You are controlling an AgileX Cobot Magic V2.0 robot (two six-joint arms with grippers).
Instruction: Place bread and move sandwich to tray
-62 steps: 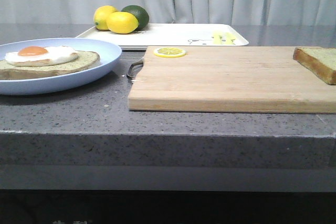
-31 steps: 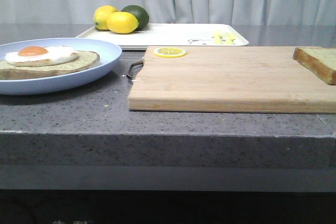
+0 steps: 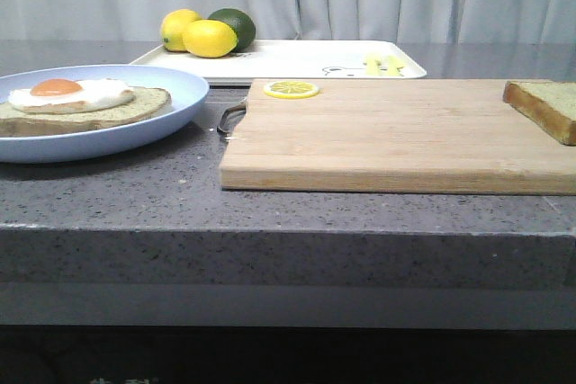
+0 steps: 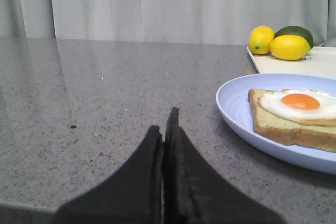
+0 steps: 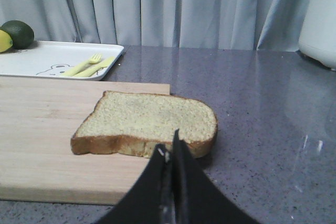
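Bread (image 5: 147,124): thick speckled tan slice, brown crust. Left gripper (image 4: 165,129), right gripper (image 5: 170,153) closed, empty.

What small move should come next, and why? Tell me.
Probably open the right pincer and ease it toward the bread: its jaws are shut, just short of the crust, and the slice lies ungrasped on the cutting board, overhanging its edge.

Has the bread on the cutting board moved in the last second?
No. In the front view the bread sits at the same far-right spot on the cutting board, its crust just as far from the board's edges as before.
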